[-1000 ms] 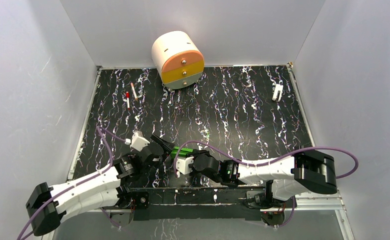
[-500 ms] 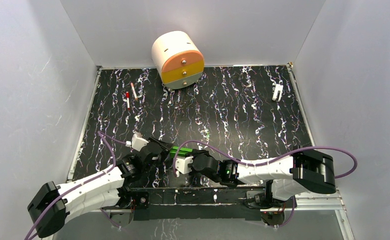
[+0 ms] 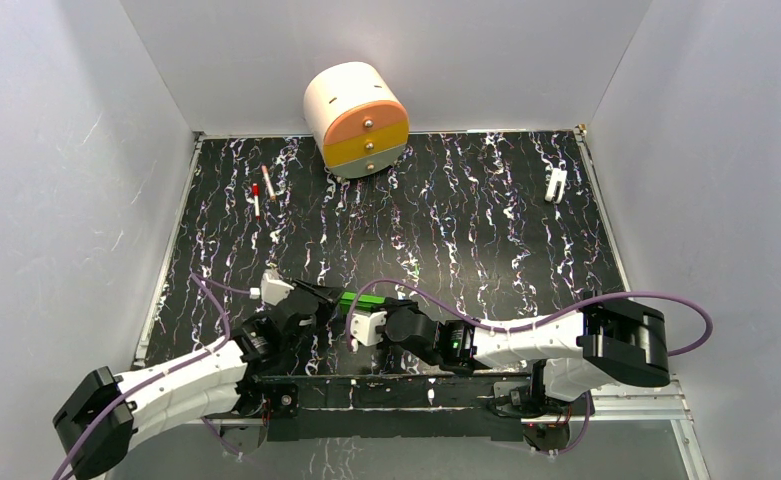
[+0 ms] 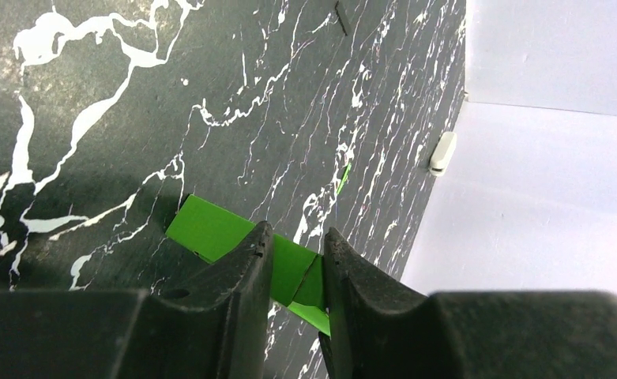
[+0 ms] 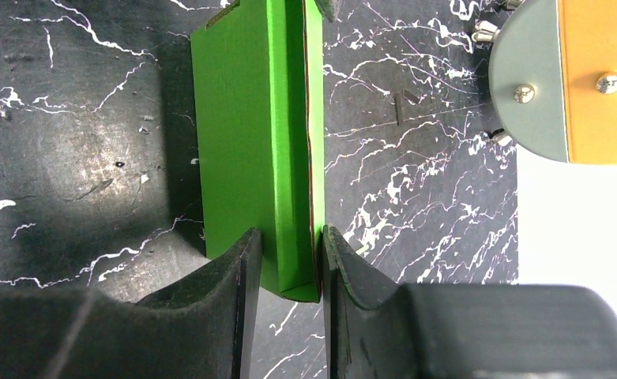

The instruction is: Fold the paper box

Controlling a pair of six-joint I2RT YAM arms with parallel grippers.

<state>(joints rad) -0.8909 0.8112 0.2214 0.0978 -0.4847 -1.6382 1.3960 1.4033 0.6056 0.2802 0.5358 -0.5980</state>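
The paper box (image 3: 363,298) is a bright green, narrow, partly folded card lying near the table's front edge between my two grippers. My left gripper (image 3: 318,297) holds its left end. In the left wrist view the box (image 4: 210,227) runs between the narrowly set fingers, and my left gripper (image 4: 293,243) pinches a folded end flap. My right gripper (image 3: 378,312) holds the near right part. In the right wrist view the box (image 5: 250,118) stretches away, and my right gripper (image 5: 287,239) is shut on its upright side wall.
A cream round drawer unit (image 3: 356,120) with orange and yellow drawers stands at the back, and also shows in the right wrist view (image 5: 573,79). Two markers (image 3: 258,198) lie at the back left. A white clip (image 3: 556,184) lies at the back right. A small green scrap (image 3: 413,270) lies mid-table.
My left arm has swung a little nearer and to the right, bringing its gripper onto the box's left end. About as much of the green box shows as before. The right arm has hardly moved.
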